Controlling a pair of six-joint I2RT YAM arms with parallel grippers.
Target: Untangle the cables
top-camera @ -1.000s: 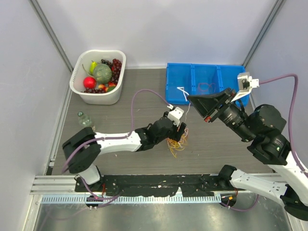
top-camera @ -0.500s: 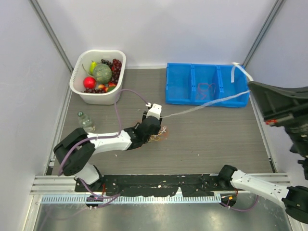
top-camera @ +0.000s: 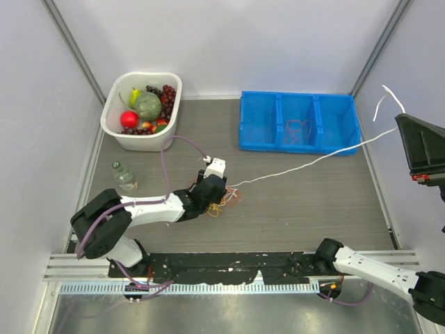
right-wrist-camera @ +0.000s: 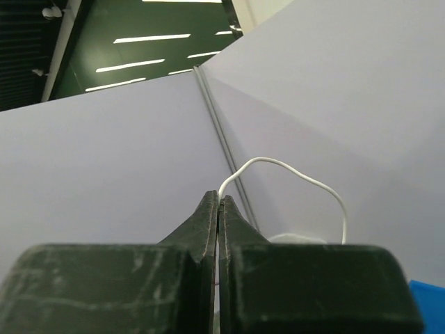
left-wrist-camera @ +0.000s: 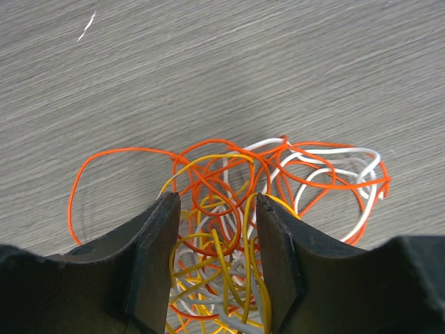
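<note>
The cables are a loopy tangle [top-camera: 227, 195] of orange, yellow, red and white wires on the table left of centre. My left gripper [top-camera: 216, 200] sits over it. In the left wrist view its jaws [left-wrist-camera: 213, 202] stand apart and straddle the tangle [left-wrist-camera: 229, 177], with loose wires between the fingers. One white cable [top-camera: 299, 165] runs out of the tangle up to my right gripper [top-camera: 399, 120], raised at the far right edge. That gripper [right-wrist-camera: 219, 199] is shut on the white cable [right-wrist-camera: 292, 165], whose free end loops above the fingertips.
A blue three-compartment bin [top-camera: 299, 148] stands at the back right, with a reddish wire [top-camera: 297, 129] in its middle compartment. A white basket [top-camera: 139, 143] of fruit is at the back left. A small bottle [top-camera: 124, 174] lies near the left wall.
My right gripper has swung from over the bin to the far right and upward, drawing the white cable out long. My left gripper has moved left, and the tangle has moved with it.
</note>
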